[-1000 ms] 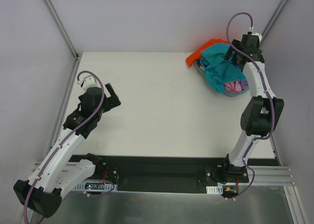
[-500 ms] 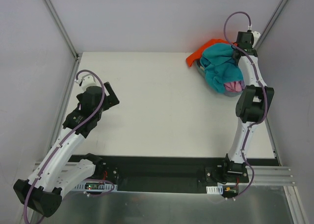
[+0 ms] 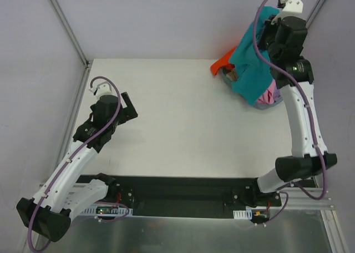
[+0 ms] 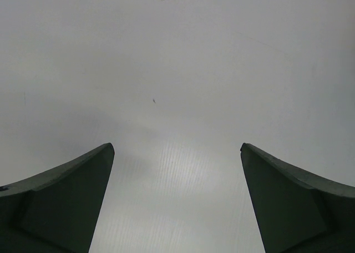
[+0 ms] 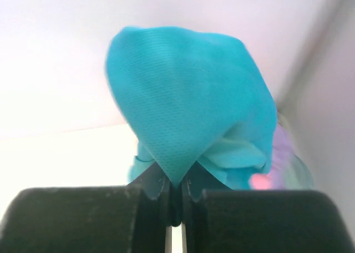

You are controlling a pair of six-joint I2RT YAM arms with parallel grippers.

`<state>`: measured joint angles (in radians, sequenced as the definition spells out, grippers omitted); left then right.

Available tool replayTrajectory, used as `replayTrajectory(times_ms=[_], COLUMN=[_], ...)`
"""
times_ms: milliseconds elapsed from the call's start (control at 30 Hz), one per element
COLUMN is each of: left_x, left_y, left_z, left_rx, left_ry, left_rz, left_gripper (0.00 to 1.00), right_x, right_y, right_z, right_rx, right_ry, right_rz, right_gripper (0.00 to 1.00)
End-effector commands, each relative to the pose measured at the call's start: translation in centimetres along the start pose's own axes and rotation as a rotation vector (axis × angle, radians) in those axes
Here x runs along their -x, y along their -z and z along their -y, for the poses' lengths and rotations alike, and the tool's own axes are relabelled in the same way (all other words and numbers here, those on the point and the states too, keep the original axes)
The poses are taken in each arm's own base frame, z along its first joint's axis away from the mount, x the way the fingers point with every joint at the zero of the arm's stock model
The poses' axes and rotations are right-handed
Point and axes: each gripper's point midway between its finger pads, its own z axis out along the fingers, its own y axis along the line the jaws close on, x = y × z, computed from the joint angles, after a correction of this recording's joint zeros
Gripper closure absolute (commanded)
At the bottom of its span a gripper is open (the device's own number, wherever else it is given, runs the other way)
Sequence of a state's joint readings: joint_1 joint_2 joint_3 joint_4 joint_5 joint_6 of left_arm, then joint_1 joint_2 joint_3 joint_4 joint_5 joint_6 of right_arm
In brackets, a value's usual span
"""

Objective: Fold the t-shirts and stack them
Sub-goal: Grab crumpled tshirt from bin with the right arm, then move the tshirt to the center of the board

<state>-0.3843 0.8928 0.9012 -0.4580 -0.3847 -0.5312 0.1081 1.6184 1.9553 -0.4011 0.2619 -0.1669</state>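
Note:
My right gripper (image 3: 265, 21) is raised high at the back right, shut on a pinch of the teal t-shirt (image 3: 252, 61), which hangs down from it over the pile. In the right wrist view the teal t-shirt (image 5: 188, 103) bulges above the closed jaws of the right gripper (image 5: 175, 185). Below it lie an orange t-shirt (image 3: 222, 61) and lavender and pink t-shirts (image 3: 267, 96). My left gripper (image 3: 128, 109) hovers open at the left side of the white table (image 3: 177, 125). In the left wrist view the left gripper (image 4: 177, 153) has only bare table between its fingers.
Grey walls enclose the table on the left, back and right. A metal frame post (image 3: 66, 25) runs down the back left corner. The pile sits close to the right wall (image 3: 338, 70). The arm bases stand on a black rail (image 3: 177, 197) at the near edge.
The right gripper closed on the teal t-shirt in the pile and lifted it up and back, so the cloth now hangs stretched from the jaws. The left arm barely moved.

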Motion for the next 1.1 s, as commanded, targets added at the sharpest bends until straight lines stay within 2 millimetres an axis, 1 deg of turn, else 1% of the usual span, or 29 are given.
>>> replayTrajectory(times_ms=[0,33,67,133,167,200,233,267,333,367,433,467,500,567,600,633,667,700,733,767,800,833,867,900,933,967,1000,1033,1067], left_x=[0.5,0.2,0.2,-0.3,-0.2,-0.7,-0.9,-0.7,-1.2,-1.1,-1.4,-1.3,-1.6,-1.4,-1.5,-1.5,-1.6,-1.8,-1.9,-2.0,-2.2,-2.4,-2.7,-2.9,-3.1,-3.6,-3.8,-4.1,-4.6], left_y=[0.9,1.1,1.5,1.8,2.5,2.6,2.9,3.6,3.9,4.6,4.9,5.4,5.5,6.0,6.1,6.3,6.3,6.3,6.3,6.1,6.0,5.8,5.4,5.2,5.0,4.5,4.2,4.0,3.4], left_z=[1.0,1.0,1.0,0.8,0.9,0.6,0.5,0.4,-0.2,-0.5,-1.1,-1.4,-1.7,-2.2,-2.4,-2.5,-2.6,-2.7,-2.7,-2.7,-2.7,-2.8,-2.7,-2.7,-2.6,-2.4,-2.2,-2.0,-1.7], left_rx=[-0.070,-0.075,-0.094,-0.106,-0.132,-0.136,-0.143,-0.161,-0.161,-0.170,-0.159,-0.164,-0.157,-0.152,-0.150,-0.148,-0.147,-0.142,-0.140,-0.134,-0.129,-0.121,-0.112,-0.108,-0.103,-0.095,-0.092,-0.093,-0.085], left_ry=[0.021,0.026,0.033,0.039,0.049,0.051,0.055,0.069,0.085,0.098,0.119,0.130,0.139,0.152,0.156,0.160,0.164,0.163,0.164,0.165,0.165,0.164,0.165,0.165,0.164,0.157,0.152,0.146,0.136], left_rz=[0.004,0.002,0.009,0.007,0.023,0.017,0.023,0.044,0.051,0.073,0.084,0.099,0.100,0.122,0.121,0.124,0.123,0.116,0.110,0.104,0.097,0.088,0.068,0.056,0.042,0.012,-0.006,-0.027,-0.062], left_gripper=[0.01,0.01,0.01,0.01,0.01,0.00,0.01,0.01,0.01,0.01,0.01,0.01,0.01,0.01,0.01,0.01,0.01,0.01,0.01,0.01,0.01,0.01,0.01,0.01,0.01,0.01,0.01,0.01,0.01], right_x=[5.0,5.0,5.6,5.8,6.5,7.0,7.4,8.1,8.6,9.1,9.1,9.0,8.8,7.6,7.2,6.3,4.0,2.4,0.9,-3.8,-6.1,-8.5,-12.3,-16.9,-19.4,-22.2,-24.3,-25.1,-26.2], right_y=[10.2,11.9,13.9,17.2,18.6,20.7,22.4,23.7,26.5,27.0,27.6,27.5,27.4,26.4,25.5,24.6,22.7,20.4,18.9,16.9,14.5,13.2,12.4,11.1,10.4,10.7,10.3,10.2,10.8], right_z=[-7.9,-10.0,-11.0,-14.2,-15.1,-16.4,-17.7,-18.5,-20.2,-20.5,-21.4,-21.8,-22.1,-22.9,-22.9,-22.8,-22.9,-22.1,-21.4,-20.4,-18.3,-16.8,-15.1,-12.8,-11.0,-9.2,-8.2,-7.1,-6.2], right_rx=[0.396,0.495,0.565,0.743,0.804,0.908,0.984,1.038,1.153,1.175,1.205,1.210,1.219,1.217,1.179,1.143,1.086,0.966,0.891,0.793,0.626,0.534,0.430,0.303,0.222,0.138,0.084,0.049,0.017], right_ry=[0.044,0.027,-0.014,-0.034,-0.058,-0.056,-0.062,-0.071,-0.079,-0.083,-0.100,-0.114,-0.115,-0.146,-0.158,-0.169,-0.170,-0.178,-0.179,-0.166,-0.167,-0.165,-0.173,-0.134,-0.121,-0.105,-0.079,-0.061,-0.020], right_rz=[0.131,0.132,0.141,0.140,0.155,0.169,0.177,0.203,0.219,0.238,0.234,0.228,0.223,0.164,0.154,0.132,0.079,0.058,0.033,-0.062,-0.086,-0.134,-0.233,-0.314,-0.373,-0.468,-0.531,-0.571,-0.629], right_gripper=[1.00,0.99,0.99,1.00,0.99,0.99,0.99,0.99,0.99,0.99,0.99,0.99,0.99,0.99,0.99,0.99,0.99,0.99,0.99,0.99,0.99,0.95,0.88,0.85,0.81,0.78,0.71,0.38,0.28])
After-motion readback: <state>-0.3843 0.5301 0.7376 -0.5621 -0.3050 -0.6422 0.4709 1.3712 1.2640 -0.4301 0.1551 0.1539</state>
